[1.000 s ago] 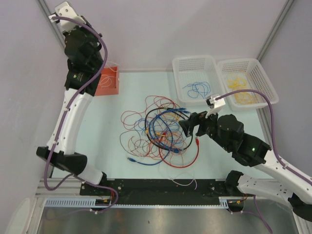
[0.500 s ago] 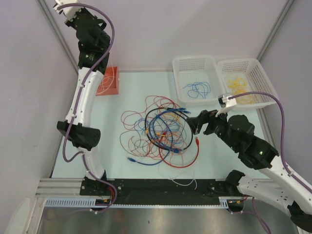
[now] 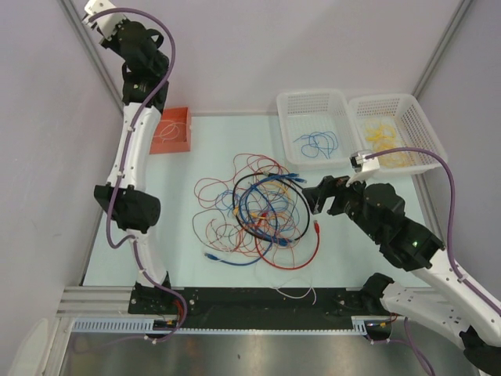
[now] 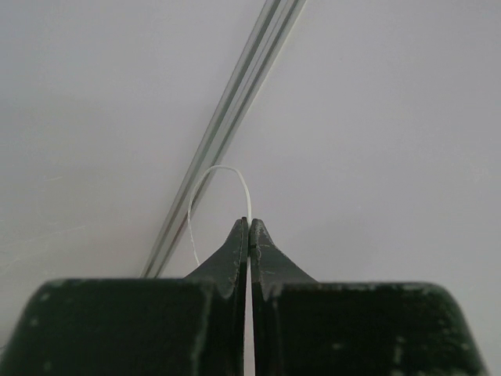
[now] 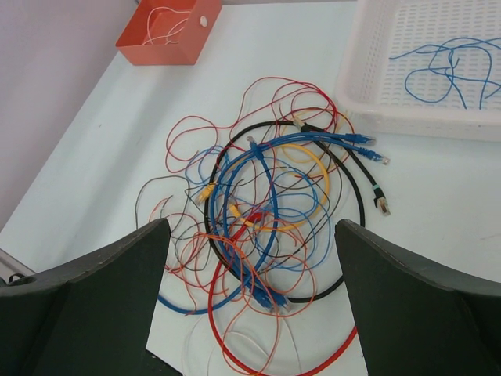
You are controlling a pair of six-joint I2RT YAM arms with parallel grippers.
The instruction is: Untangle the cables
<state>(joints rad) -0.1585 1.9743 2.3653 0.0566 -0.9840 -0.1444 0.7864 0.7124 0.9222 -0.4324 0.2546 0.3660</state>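
Observation:
The cables (image 3: 258, 211) lie in a tangled heap in the middle of the table: red, blue, orange, yellow and black wires, some with plug ends. They also show in the right wrist view (image 5: 266, 204). My right gripper (image 3: 313, 196) is open and empty, just right of the heap and above it; the heap lies between its fingers in the right wrist view (image 5: 250, 227). My left gripper (image 4: 249, 227) is shut on a thin white wire (image 4: 205, 188) that loops out past its tip. It is raised high at the back left corner (image 3: 98, 12), far from the heap.
An orange box (image 3: 172, 129) with white wires stands at the back left. Two white baskets stand at the back right: one (image 3: 313, 98) holds blue wires (image 3: 317, 143), the other (image 3: 427, 125) holds yellow wires (image 3: 383, 141). A loose pale wire (image 3: 293, 291) lies near the front edge.
My left arm has shifted sideways and come down a little, still high at the back left corner. My right gripper has drawn back slightly to the right.

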